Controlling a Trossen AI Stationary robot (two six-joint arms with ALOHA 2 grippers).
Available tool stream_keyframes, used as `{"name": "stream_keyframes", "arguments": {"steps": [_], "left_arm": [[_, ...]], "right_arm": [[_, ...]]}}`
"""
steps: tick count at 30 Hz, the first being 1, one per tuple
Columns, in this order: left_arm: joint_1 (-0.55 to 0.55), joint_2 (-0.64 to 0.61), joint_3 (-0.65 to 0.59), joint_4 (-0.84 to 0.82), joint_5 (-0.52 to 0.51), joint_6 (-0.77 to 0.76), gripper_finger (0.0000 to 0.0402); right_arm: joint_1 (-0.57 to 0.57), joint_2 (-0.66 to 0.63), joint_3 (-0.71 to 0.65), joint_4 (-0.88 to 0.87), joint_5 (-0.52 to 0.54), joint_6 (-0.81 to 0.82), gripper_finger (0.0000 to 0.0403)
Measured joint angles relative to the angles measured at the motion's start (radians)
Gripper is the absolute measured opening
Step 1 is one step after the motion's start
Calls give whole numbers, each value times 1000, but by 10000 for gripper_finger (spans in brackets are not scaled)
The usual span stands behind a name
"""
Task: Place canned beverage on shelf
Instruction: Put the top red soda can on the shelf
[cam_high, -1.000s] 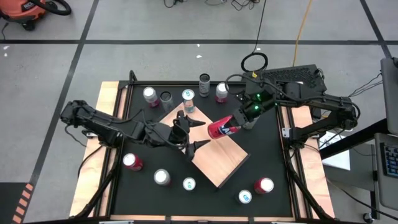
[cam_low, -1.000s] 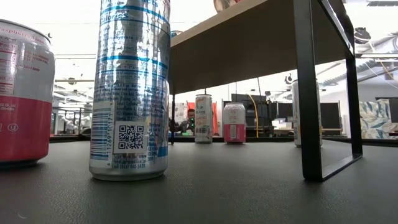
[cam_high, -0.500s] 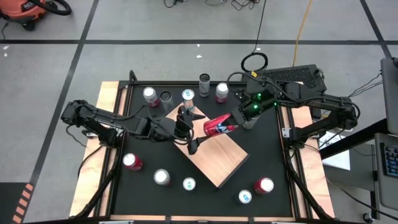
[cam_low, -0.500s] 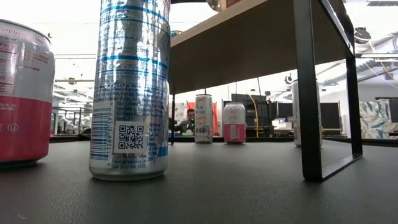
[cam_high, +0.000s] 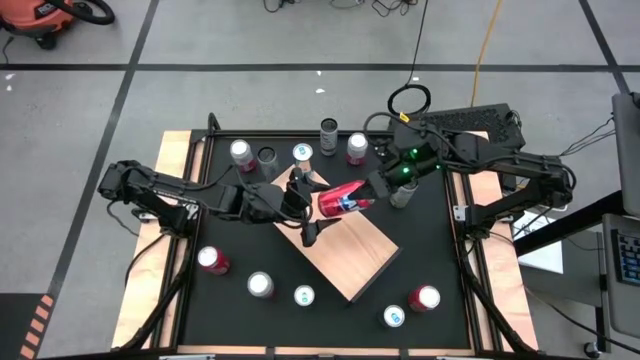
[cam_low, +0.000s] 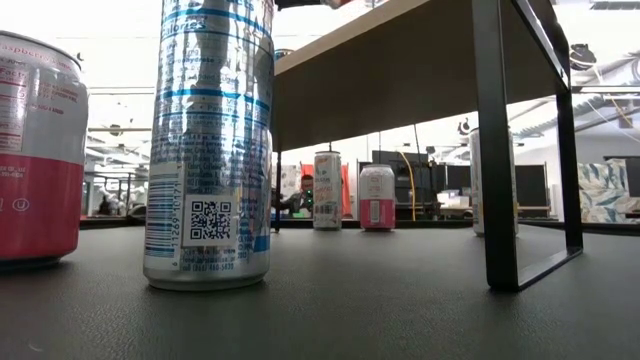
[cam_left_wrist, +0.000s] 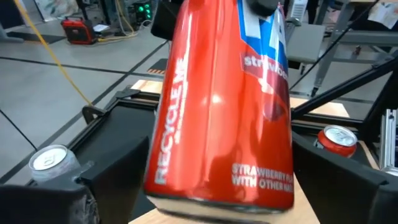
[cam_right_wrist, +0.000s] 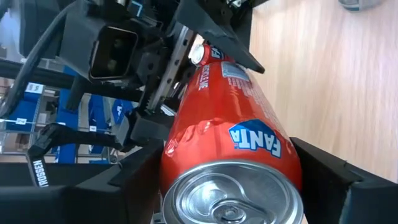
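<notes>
A red Fanta can (cam_high: 338, 200) lies about level in the air over the far corner of the shelf (cam_high: 350, 255), a pale wood slab on black legs (cam_low: 497, 150). My right gripper (cam_high: 366, 196) is shut on the can's top end, reaching in from the table's right. My left gripper (cam_high: 308, 206) comes from the left and is open. Its fingers (cam_right_wrist: 219, 38) stand on either side of the can's bottom end (cam_left_wrist: 217, 199). I cannot tell whether they touch it. My right gripper pinches the can's side wall near its top end (cam_right_wrist: 186, 158) between its two fingers. The fingers come from the table's right, slanting a little down, and lie along the can. The can is lifted clear of the shelf, with its bottom end toward the left gripper.
Several cans stand along the table's far edge (cam_high: 303, 153) (cam_high: 357, 147) and near edge (cam_high: 260, 285) (cam_high: 426, 297). One more can (cam_high: 400, 195) stands under the right arm. In the low view a tall silver can (cam_low: 210, 140) and a pink one (cam_low: 35, 150) stand close.
My right gripper has carried the red can a little toward the table's left and far edge, keeping it clear of the shelf. My left gripper has swung toward the far edge, and its fingers now flank the can's bottom end.
</notes>
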Motion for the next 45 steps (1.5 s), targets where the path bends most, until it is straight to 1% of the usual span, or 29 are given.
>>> {"name": "stream_keyframes", "arguments": {"steps": [7,11,14,17,22,27,31,34,37,42,45], "left_arm": [[-3,0,0,6,-4,-2,318],[-3,0,0,15,-8,-1,298],[-3,0,0,20,-10,-1,295],[-3,0,0,21,-12,-13,294],[-5,-10,0,54,7,-121,293],[-17,-18,0,120,30,-164,292],[-23,-18,0,186,46,-185,292],[-26,-18,0,244,57,-202,292],[-27,-19,0,301,57,-214,291],[-27,-19,0,402,55,-214,291],[-27,-19,0,459,50,-213,291]], "right_arm": [[0,3,0,29,-1,4,274],[0,3,0,29,-1,1,274],[0,3,0,29,0,-5,278],[-1,3,0,30,0,-32,291],[-1,-8,0,55,-9,-147,332],[-2,-14,1,136,-26,-244,373],[-2,-22,1,219,-24,-341,395],[-2,-28,1,286,-24,-405,398],[-2,-35,1,361,-20,-411,396],[-2,-57,1,469,49,-457,396],[-3,-73,1,517,63,-470,396]]}}
